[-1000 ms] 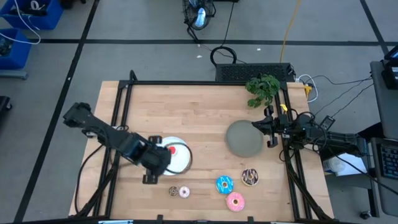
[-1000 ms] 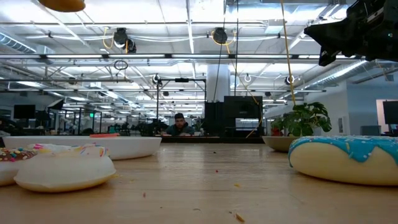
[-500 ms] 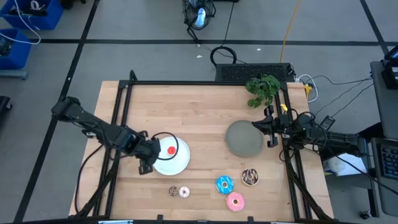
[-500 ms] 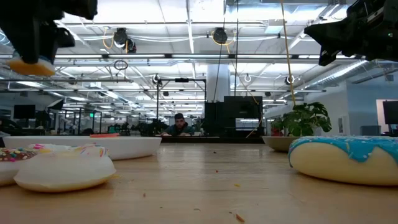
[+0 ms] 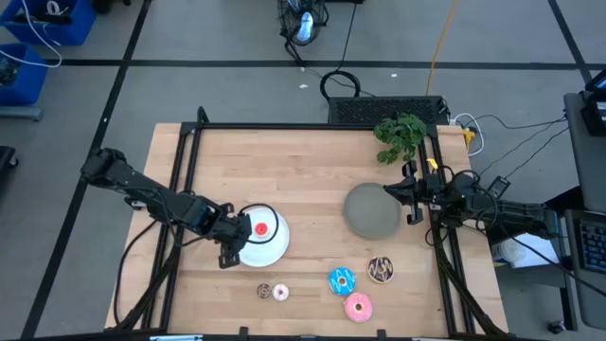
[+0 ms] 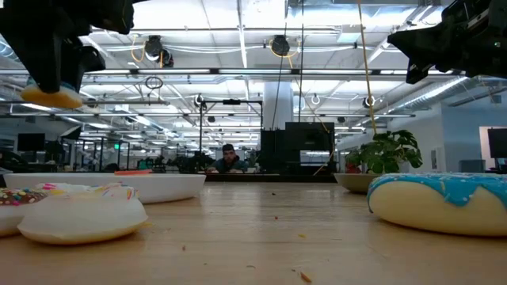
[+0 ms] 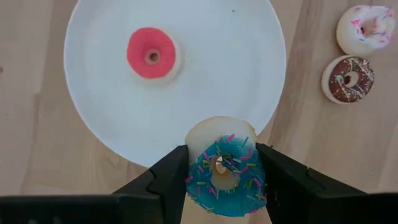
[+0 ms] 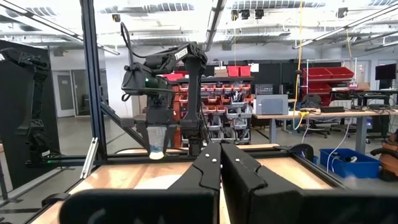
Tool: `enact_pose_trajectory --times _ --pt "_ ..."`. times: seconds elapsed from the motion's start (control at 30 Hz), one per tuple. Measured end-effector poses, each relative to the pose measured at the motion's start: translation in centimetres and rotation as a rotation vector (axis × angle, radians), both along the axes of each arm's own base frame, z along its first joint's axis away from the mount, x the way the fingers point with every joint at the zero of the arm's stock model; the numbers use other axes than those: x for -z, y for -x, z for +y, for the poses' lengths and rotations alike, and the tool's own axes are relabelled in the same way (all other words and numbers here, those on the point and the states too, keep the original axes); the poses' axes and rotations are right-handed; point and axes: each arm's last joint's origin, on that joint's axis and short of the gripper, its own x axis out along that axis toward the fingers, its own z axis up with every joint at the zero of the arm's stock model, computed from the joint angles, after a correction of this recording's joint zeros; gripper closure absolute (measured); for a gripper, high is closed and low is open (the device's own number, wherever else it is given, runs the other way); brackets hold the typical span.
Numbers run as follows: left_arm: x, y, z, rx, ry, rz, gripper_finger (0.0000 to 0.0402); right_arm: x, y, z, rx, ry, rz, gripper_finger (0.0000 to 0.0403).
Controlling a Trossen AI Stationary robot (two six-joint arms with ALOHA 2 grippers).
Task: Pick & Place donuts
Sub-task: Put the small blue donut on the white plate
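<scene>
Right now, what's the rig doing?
The left hand holds a small blue sprinkled donut just above the edge of the white plate, where a small red donut already lies. The right hand is shut and parked by the grey plate. Still on the table: a small brown donut, a small whitish one, and the three larger donuts near the front edge.
</scene>
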Motion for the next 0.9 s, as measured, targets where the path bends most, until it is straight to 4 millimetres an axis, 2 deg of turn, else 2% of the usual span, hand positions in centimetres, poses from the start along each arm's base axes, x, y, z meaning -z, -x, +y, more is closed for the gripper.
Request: enact_pose_trajectory --times 0.23,0.37,0.6,0.9 --pt "0.1 -0.3 0.1 -0.07 -0.046 -0.027 0.0222 -0.1 0.0 0.0 0.005 0.013 -0.008 0.0403" --pt "1.5 -0.9 0.1 -0.057 -0.109 0.035 0.0222 -0.1 0.0 0.0 0.007 0.015 -0.008 0.0403" --pt "4.3 -2.5 -0.6 0.078 -0.166 0.104 0.0222 -0.1 0.0 0.0 0.007 0.015 -0.009 0.0403" --pt "6.5 -3.7 -1.0 0.148 -0.194 0.14 0.0222 -0.1 0.0 0.0 0.007 0.019 -0.008 0.0403"
